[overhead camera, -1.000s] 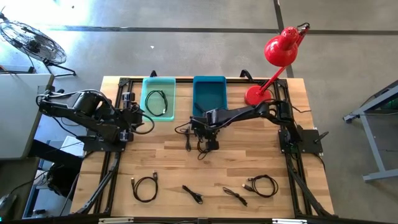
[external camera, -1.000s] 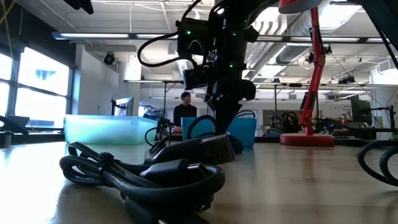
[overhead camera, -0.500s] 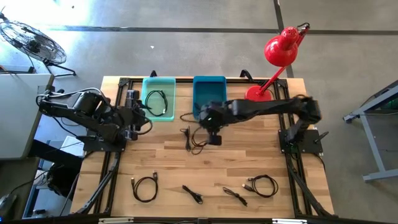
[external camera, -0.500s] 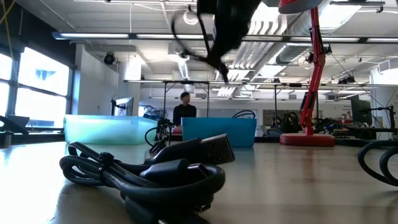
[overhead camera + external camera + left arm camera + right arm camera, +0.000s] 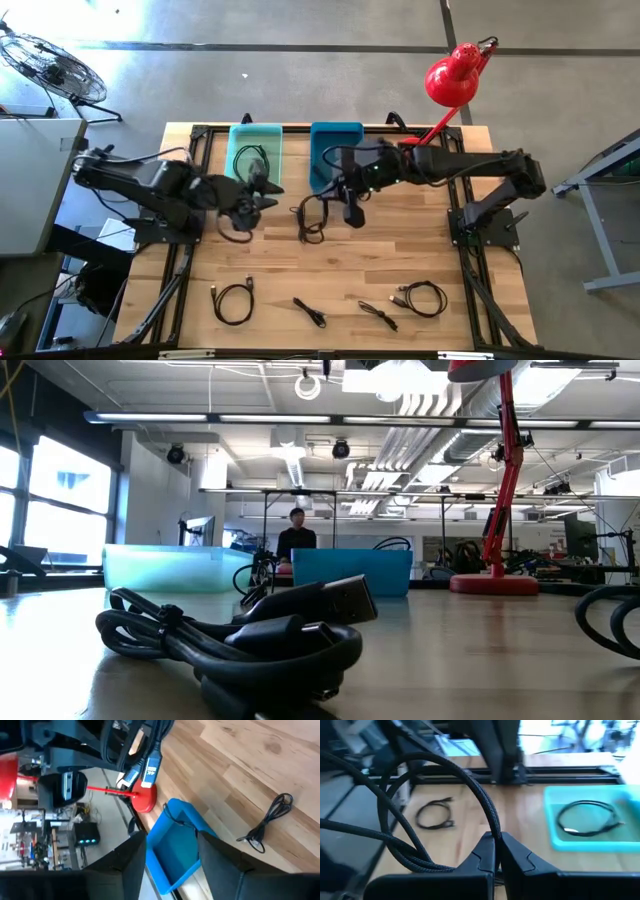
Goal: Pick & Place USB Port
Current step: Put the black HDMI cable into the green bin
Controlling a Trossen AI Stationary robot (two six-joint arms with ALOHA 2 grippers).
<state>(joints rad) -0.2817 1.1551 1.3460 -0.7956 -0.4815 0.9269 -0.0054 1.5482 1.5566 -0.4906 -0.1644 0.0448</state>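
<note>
Right gripper clamped on braided cable, lifted at blue bin's six o'clock. Cable light, floppy, likely swings; pinch mid-loop. Left gripper fingers apart, empty.

Left gripper motion-blurred, near cable's end cut off by low view's edge

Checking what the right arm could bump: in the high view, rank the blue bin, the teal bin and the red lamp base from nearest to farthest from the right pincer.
From the right pincer, shut on a black cable:
1. Blue bin, just behind it.
2. Teal bin, behind, toward the left arm's side.
3. Red lamp base, behind, toward the right arm's side.
</note>
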